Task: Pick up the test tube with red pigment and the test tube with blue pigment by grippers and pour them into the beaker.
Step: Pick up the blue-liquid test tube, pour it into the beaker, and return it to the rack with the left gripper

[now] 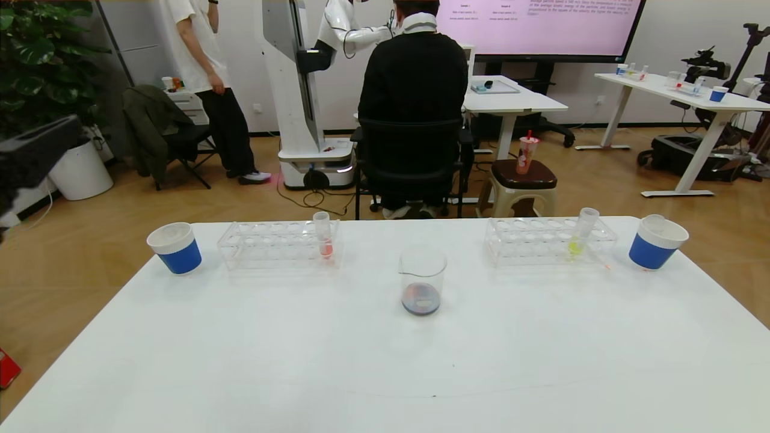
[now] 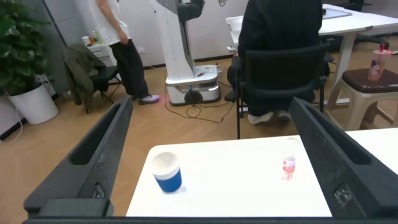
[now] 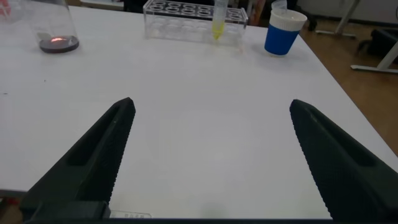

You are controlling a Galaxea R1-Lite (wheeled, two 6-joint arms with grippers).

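Left gripper [image 2: 208, 165]: fingers spread wide, nothing between them; held high off the table's left side, looking down at the left paper cup [image 2: 166, 172] and a pinkish tube [image 2: 288, 167]. Head view shows only a dark bit of this arm at the far left edge.
Right gripper [image 3: 208, 158]: fingers wide apart, empty; low over the near right part of the table [image 1: 541, 361], aimed toward the far side. Not in the head view.
Beaker [image 1: 422, 281]: upright at table centre, between the two racks; dark purplish liquid with a reddish tint pooled at the bottom.
Left rack [image 1: 278, 243]: far left, one tube [image 1: 323, 236] standing in it with pinkish-red liquid low down.
Right rack [image 1: 548, 239]: far right, holds one tube with yellow-green liquid [image 1: 581, 233], leaning a little.
Red pigment tube: cannot pick out a bright orange-red one.
Blue pigment tube: none in view.
Right paper cup [image 1: 656, 242]: far right, just beside the right rack.
Step (judgement): dark mix in the beaker suggests both pours are done; arms look backed off, task at or near its end.
Next move (judgement): little left to do; if more is needed, confirm first which tube is meant, since the pinkish and yellow-green ones are not the targets.
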